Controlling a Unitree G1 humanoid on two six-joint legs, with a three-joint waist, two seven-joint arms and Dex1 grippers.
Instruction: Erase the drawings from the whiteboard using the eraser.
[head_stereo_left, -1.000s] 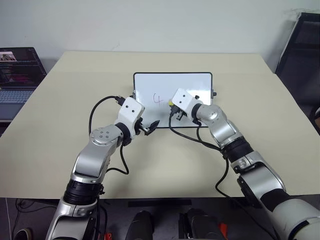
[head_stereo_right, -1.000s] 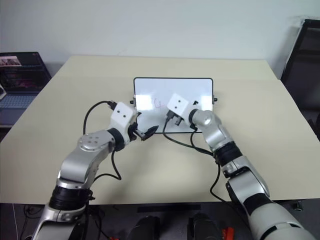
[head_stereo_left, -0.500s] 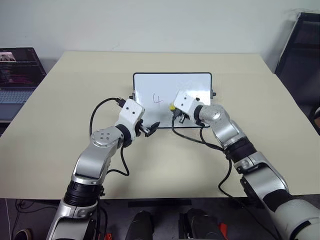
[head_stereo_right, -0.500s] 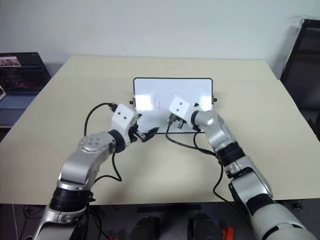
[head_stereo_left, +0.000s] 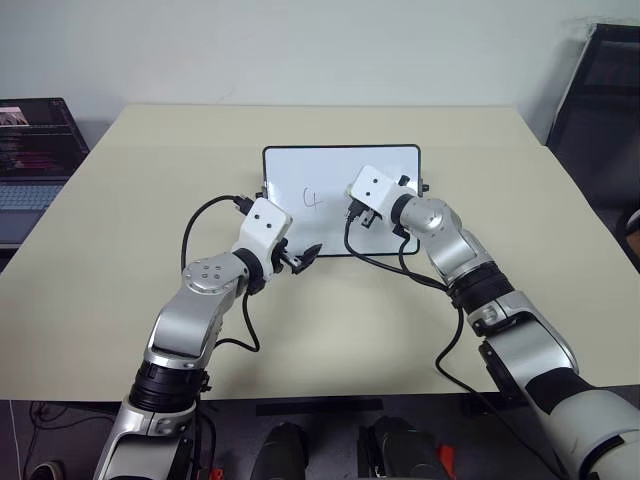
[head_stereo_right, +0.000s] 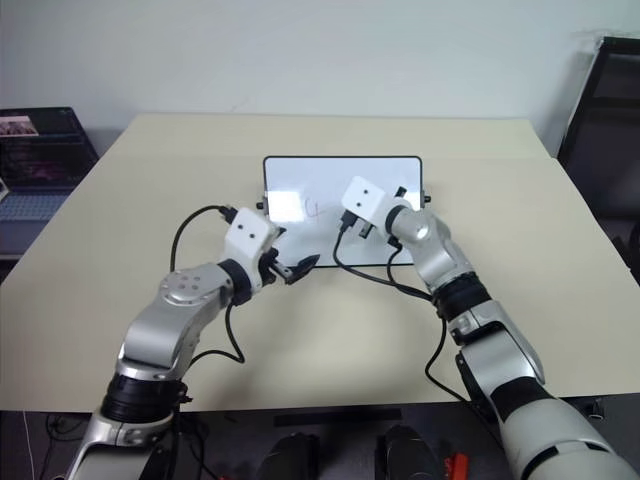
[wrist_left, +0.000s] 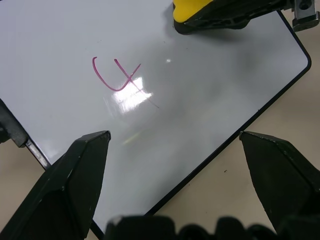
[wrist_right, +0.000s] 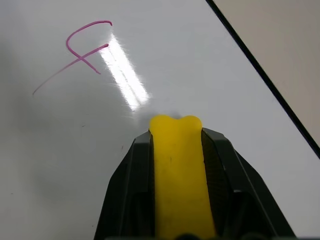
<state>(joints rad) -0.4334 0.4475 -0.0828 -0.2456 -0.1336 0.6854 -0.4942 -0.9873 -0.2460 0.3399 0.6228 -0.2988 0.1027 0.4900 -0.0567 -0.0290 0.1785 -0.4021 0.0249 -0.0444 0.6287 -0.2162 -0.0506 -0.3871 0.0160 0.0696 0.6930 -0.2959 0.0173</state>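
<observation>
One mark, a reddish "4" (wrist_left: 120, 75), is all that shows of the drawings on the whiteboard (head_stereo_left: 385, 160); the right gripper (wrist_right: 176, 150), clamped on the eraser (wrist_right: 177, 170), has shifted only a little over the board's right part; the left gripper (wrist_left: 175, 145) stays spread at the near-left edge; judging by this, wiping is nearly done.

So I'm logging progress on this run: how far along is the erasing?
Done: the small white black-framed whiteboard is bare around the right gripper. In hand: that gripper clamps the yellow block eraser on the board. Left: the pink marker "4" remains; the left gripper is open beside it.
</observation>
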